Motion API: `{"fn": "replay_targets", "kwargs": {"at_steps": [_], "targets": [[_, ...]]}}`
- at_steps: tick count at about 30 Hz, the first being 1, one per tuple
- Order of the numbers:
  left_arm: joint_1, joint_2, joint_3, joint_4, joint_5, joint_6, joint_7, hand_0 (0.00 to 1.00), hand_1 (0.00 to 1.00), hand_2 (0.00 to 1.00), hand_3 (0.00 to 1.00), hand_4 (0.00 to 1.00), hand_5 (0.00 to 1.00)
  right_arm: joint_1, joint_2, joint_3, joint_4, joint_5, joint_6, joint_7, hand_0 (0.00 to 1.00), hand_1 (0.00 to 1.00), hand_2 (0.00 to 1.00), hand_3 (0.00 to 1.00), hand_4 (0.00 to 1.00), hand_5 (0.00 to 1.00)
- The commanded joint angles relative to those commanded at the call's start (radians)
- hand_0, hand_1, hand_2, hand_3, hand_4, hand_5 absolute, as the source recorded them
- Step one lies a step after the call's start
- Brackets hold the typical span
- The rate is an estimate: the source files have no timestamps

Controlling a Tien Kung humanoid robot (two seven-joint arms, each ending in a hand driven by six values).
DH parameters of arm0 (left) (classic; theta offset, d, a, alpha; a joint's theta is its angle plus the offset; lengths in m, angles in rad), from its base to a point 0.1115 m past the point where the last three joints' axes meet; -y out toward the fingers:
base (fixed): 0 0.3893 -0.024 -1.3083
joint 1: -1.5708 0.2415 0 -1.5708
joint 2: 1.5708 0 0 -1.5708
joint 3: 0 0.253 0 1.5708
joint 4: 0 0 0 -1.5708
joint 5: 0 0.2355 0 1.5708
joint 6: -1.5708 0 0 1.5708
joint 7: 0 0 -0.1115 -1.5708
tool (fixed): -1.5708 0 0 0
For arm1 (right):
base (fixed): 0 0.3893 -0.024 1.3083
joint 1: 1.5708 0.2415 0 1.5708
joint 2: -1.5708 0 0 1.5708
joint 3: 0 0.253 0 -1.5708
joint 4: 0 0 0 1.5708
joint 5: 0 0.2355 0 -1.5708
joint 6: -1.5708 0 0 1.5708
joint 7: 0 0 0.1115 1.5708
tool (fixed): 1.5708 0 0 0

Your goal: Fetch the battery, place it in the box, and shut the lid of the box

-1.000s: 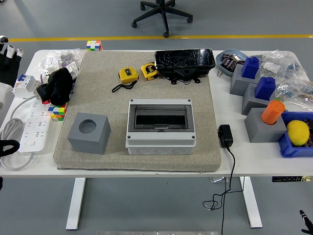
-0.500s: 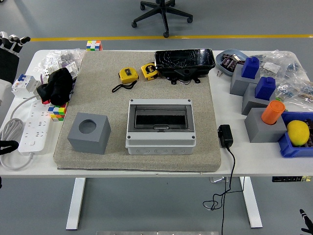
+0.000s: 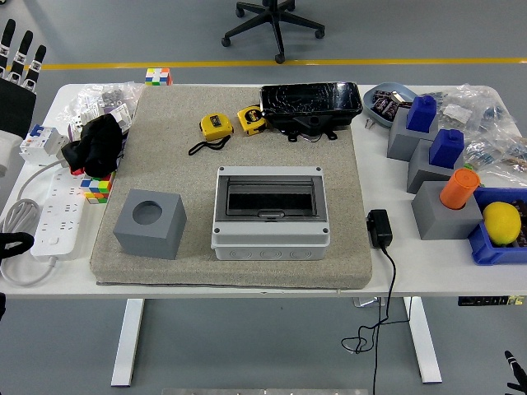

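My left hand (image 3: 18,51) hangs with fingers spread, empty, beyond the tabletop's (image 3: 206,280) far left corner. The box (image 3: 270,212) sits mid-mat, lid shut; I can't pick out any battery, so this fits either start or finish.

No text, label, brand, number or sign can be read anywhere on the table (image 3: 247,284). The two yellow tape measures (image 3: 216,126) near the mat's far edge carry dark patches on their faces, but these are too small to make out. The clear bags (image 3: 103,103) at the far left corner and the packets (image 3: 486,123) at the far right corner show print too blurred to read.
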Motion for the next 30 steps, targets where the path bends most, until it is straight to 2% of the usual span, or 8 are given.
{"fn": "replay_targets", "kwargs": {"at_steps": [4, 5, 10, 11, 23, 24, 29, 30], "targets": [[0.000, -0.001, -0.004, 0.006, -0.048, 0.019, 0.013, 0.794, 0.989, 0.998, 0.998, 0.998, 0.998, 0.003, -0.001, -0.002, 0.000, 0.001, 0.000, 0.000, 0.787, 0.736, 0.747, 0.793, 0.998, 0.998], [0.000, -0.001, -0.005, 0.005, -0.057, 0.022, 0.018, 0.189, 0.590, 0.987, 0.998, 0.998, 0.998, 0.003, -0.001, -0.003, 0.000, 0.003, 0.000, 0.000, 0.787, 0.736, 0.747, 0.792, 0.998, 0.998], [0.000, -0.002, -0.009, 0.004, -0.054, 0.040, 0.026, 0.189, 0.590, 0.987, 0.998, 0.998, 0.998, 0.003, -0.002, -0.003, 0.000, 0.002, 0.001, -0.001, 0.787, 0.736, 0.747, 0.792, 0.998, 0.998], [0.000, -0.002, -0.009, 0.003, -0.053, 0.044, 0.027, 0.113, 0.201, 0.807, 0.998, 0.998, 0.998, 0.003, -0.002, -0.002, 0.000, 0.001, 0.000, -0.001, 0.787, 0.736, 0.747, 0.792, 0.998, 0.998], [0.001, -0.001, -0.012, -0.012, -0.016, 0.053, 0.011, 0.055, 0.055, 0.647, 0.879, 0.998, 0.998, 0.003, -0.004, -0.008, 0.000, 0.003, 0.001, -0.002, 0.787, 0.736, 0.747, 0.792, 0.998, 0.998], [0.002, 0.000, -0.011, -0.013, -0.011, 0.053, 0.006, 0.057, 0.034, 0.299, 0.693, 0.998, 0.998, 0.003, -0.004, -0.009, 0.000, 0.004, 0.001, -0.002, 0.787, 0.736, 0.747, 0.792, 0.998, 0.998], [0.002, 0.000, -0.009, -0.015, 0.032, 0.058, -0.014, 0.057, 0.034, 0.299, 0.693, 0.998, 0.998, 0.001, -0.005, -0.011, 0.000, 0.005, 0.001, -0.003, 0.787, 0.736, 0.747, 0.792, 0.998, 0.998], [0.003, 0.000, -0.009, -0.014, 0.049, 0.058, -0.016, 0.040, 0.002, 0.048, 0.039, 0.998, 0.998, 0.001, -0.005, -0.011, 0.000, 0.005, 0.001, -0.003, 0.788, 0.736, 0.747, 0.793, 0.998, 0.998]]}}
